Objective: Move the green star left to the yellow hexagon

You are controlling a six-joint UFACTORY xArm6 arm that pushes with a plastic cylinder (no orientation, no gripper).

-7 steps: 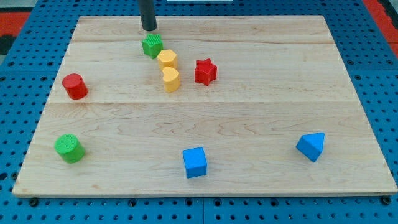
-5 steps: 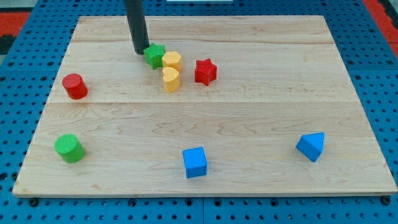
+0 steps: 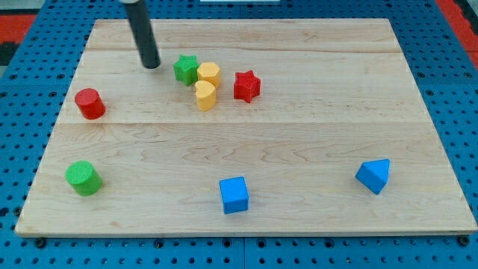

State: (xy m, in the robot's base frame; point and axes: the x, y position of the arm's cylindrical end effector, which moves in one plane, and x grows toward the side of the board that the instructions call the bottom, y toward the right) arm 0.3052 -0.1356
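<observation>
Green star (image 3: 186,69) right of my tip (image 3: 151,65), apart

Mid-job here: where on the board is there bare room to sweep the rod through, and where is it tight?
Free: the wide middle band between the red cylinder and the blue blocks, plus the whole upper right beyond the red star. Crowded: green star, yellow hexagon and yellow heart bunch together, right of my tip.

My tip (image 3: 151,64) rests on the counter (image 3: 299,142), near the green star (image 3: 186,69) on its left, apart. The star touches the yellow hexagon (image 3: 208,73) beside it.
</observation>
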